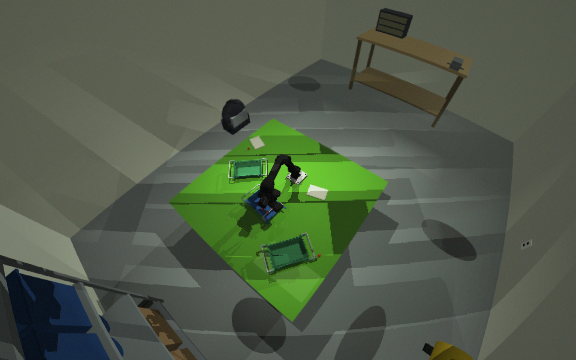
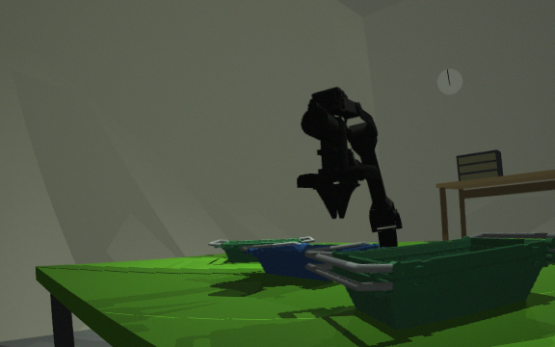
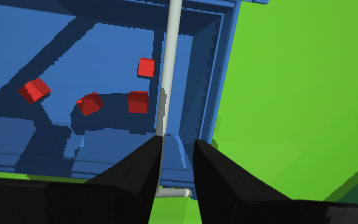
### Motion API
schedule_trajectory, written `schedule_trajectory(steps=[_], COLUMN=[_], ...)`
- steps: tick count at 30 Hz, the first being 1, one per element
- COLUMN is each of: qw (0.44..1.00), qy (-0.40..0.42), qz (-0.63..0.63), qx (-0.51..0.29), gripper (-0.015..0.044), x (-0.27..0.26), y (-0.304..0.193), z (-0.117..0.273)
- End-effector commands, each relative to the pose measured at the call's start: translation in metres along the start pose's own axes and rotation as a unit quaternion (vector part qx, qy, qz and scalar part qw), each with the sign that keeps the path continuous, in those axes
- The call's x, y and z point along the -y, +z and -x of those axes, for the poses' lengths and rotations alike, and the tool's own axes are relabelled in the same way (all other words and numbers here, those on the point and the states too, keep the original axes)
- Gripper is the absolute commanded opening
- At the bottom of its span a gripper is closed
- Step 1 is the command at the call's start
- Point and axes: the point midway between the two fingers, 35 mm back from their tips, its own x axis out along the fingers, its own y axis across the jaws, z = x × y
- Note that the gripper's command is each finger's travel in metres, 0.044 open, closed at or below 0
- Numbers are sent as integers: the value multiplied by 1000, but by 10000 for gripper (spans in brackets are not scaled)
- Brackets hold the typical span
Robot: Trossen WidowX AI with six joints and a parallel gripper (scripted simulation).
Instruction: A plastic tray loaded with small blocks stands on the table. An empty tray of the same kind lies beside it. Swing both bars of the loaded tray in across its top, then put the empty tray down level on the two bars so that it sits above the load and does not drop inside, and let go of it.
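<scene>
Black fingers (image 2: 334, 212) point down above the blue tray (image 1: 251, 201) (image 2: 279, 260) (image 3: 125, 40).

The green table (image 1: 348, 175) (image 2: 128, 299) carries three trays (image 1: 288, 254) (image 2: 451, 289) (image 3: 225, 65).

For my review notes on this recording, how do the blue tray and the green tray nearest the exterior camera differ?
The blue tray holds red blocks; no blocks show in the near green tray. The blue tray has a bar across its top, while the green tray's bars sit out at its ends. Both stand upright on the table.
</scene>
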Motion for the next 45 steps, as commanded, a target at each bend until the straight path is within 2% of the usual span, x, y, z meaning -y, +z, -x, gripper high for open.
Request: schedule_trajectory(steps=[1, 2, 3, 4, 6, 9, 12, 17, 29, 41, 45], qw=[1000, 1000, 1000, 999, 989, 945, 869, 699, 379, 10, -6], qy=[-7, -7, -3, -3, -3, -2, -2, 0, 2, 3, 3], qz=[0, 0, -9, -39, -149, -328, -495, -716, -926, -1000, -1000], qx=[-20, -21, -7, -7, -6, -5, -5, -5, -6, -10, -10], gripper=[81, 81, 81, 81, 81, 81, 81, 81, 81, 81, 81], x=[-1, -1, -2, -6, -24, -53, -83, -126, -184, -240, -242], y=[2, 3, -1, -2, -7, -13, -17, -18, -12, 3, 4], z=[46, 51, 18, 17, 14, 9, 4, -4, -15, -25, -25])
